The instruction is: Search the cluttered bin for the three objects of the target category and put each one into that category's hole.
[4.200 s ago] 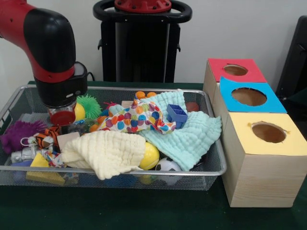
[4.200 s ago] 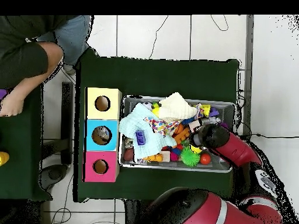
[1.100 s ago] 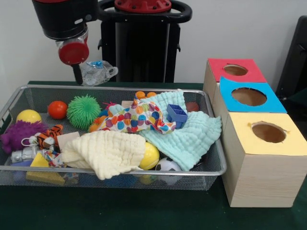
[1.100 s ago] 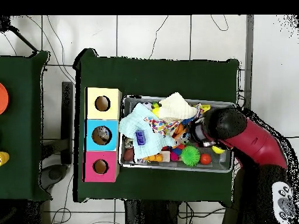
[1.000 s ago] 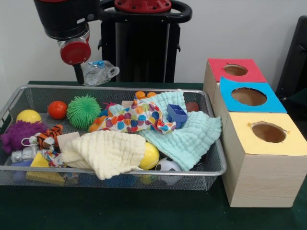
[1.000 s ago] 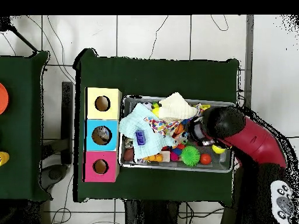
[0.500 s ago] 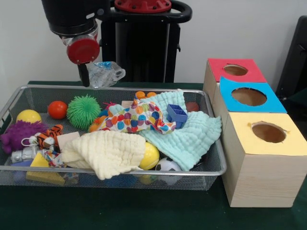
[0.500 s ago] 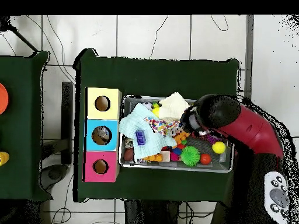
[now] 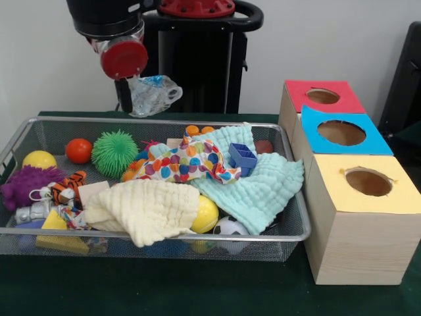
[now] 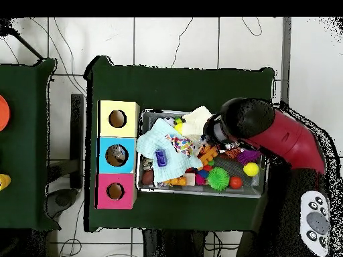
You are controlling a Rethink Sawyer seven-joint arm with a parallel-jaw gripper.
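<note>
My gripper (image 9: 125, 99) pinches a crumpled clear bottle (image 9: 152, 93) above the bin (image 9: 289, 197); thin plastic may slip free mid-carry

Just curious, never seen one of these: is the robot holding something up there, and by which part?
Yes, the gripper holds a crumpled clear plastic bottle by its left edge, above the basket.

Two cams, front and top.
My front cam sits low and close, facing across the bin (image 9: 289, 227) and boxes (image 9: 358, 217). My top cam looks straight down from high up; both share bin (image 10: 262, 194), boxes (image 10: 102, 154) and arm (image 10: 268, 137).
</note>
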